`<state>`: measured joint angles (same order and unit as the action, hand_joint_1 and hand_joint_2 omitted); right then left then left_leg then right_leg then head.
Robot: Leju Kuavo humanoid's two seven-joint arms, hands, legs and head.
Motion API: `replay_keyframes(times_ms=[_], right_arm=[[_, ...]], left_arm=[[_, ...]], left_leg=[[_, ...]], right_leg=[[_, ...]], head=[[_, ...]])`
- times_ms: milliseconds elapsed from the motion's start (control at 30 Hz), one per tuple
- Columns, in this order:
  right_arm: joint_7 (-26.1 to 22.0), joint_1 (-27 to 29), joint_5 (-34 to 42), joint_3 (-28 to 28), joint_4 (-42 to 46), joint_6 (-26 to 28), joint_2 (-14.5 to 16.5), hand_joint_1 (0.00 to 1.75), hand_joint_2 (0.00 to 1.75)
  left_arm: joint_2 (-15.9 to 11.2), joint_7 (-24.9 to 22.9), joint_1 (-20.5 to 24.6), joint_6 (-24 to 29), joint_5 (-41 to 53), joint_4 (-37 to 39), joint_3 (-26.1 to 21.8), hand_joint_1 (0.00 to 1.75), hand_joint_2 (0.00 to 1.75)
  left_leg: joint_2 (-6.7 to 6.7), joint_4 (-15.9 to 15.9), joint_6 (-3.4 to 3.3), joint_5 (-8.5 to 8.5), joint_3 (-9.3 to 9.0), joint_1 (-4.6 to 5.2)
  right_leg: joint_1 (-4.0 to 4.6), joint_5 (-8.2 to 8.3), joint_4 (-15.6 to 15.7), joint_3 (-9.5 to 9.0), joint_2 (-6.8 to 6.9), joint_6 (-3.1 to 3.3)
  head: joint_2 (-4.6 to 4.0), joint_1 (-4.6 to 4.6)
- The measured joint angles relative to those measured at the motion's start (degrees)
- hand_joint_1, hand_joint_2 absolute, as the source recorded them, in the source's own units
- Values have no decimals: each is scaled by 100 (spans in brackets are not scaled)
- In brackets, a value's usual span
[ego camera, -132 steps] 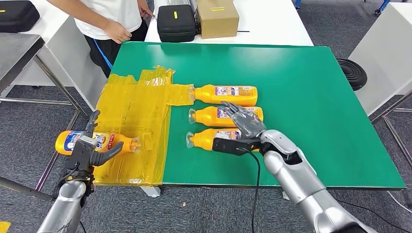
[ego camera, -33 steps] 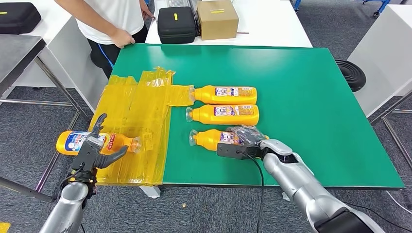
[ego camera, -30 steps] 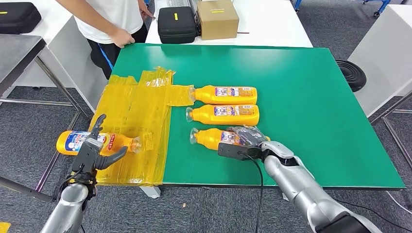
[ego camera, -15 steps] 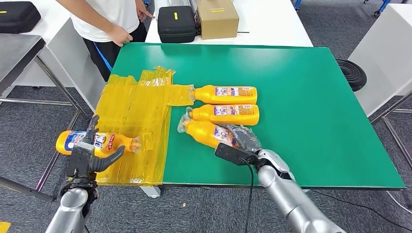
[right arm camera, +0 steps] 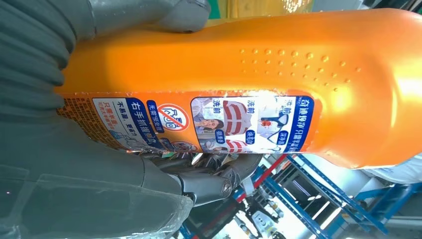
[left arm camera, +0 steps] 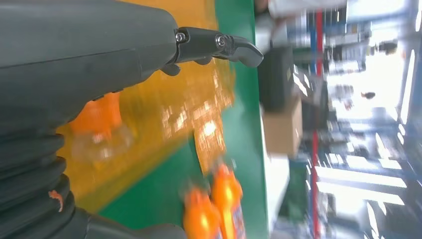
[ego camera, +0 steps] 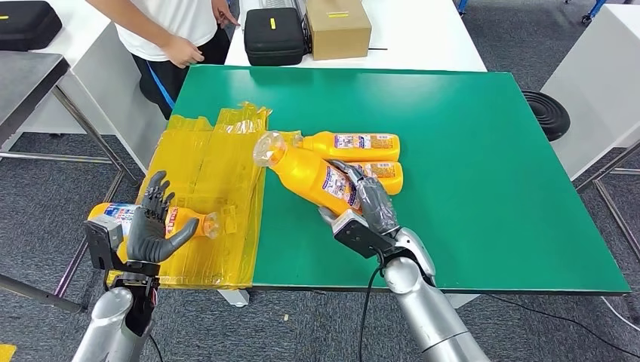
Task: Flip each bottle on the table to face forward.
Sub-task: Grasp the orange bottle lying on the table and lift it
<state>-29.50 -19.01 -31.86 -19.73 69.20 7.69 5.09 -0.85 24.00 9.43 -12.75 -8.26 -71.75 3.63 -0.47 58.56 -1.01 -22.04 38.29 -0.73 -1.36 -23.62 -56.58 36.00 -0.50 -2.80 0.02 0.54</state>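
Nearest the robot, the left hand [ego camera: 149, 228] now stands upright with its fingers spread and apart, holding nothing; a moment ago it lay lower and turned more on its side. Beneath that hand lies an orange bottle with a blue front label [ego camera: 155, 219] on the yellow plastic sheet [ego camera: 207, 177], apparently already turned face up and in the same place as before.

The bigger change is on the right. The right hand [ego camera: 362, 204] has closed around the lower body of the nearest orange detergent bottle [ego camera: 306, 172] and lifted it off the green table [ego camera: 468, 151]; half a second ago that bottle lay nearly flat by the other two. It now tilts up, its clear cap end well beyond the fingertips and over the edge of the plastic sheet. The right wrist view shows the small instruction label between thumb and fingers, so this bottle probably needs rolling over before it goes down.

Just past the fingers, two more orange bottles [ego camera: 355, 145] lie side by side, small labels up, apparently unturned. At the far corner a person's hand [ego camera: 183, 51] hangs near the table edge.
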Motion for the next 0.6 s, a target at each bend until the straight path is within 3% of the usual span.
replay_keyframes(times_ms=[133,200,600], right_arm=[[-156,-3,-50,28,-62,-9,104,175,175],[-236,-3,-70,24,-146,-11,166,175,175],[-521,-31,28,-241,-870,-74,463,175,175]], left_arm=[[-7,-100,132,-1126,-574,73,177,0,175],[-5,-120,242,-1442,-645,144,309,0,175],[-4,-179,716,-1927,-776,527,953,0,175]], left_leg=[[-1,0,0,0,2,0],[-2,0,0,0,2,0],[0,0,0,1,3,0]], right_leg=[[0,0,0,1,1,0],[0,0,0,0,1,0],[0,1,-2,2,0,0]], head=[[0,-1],[0,-1],[0,0]])
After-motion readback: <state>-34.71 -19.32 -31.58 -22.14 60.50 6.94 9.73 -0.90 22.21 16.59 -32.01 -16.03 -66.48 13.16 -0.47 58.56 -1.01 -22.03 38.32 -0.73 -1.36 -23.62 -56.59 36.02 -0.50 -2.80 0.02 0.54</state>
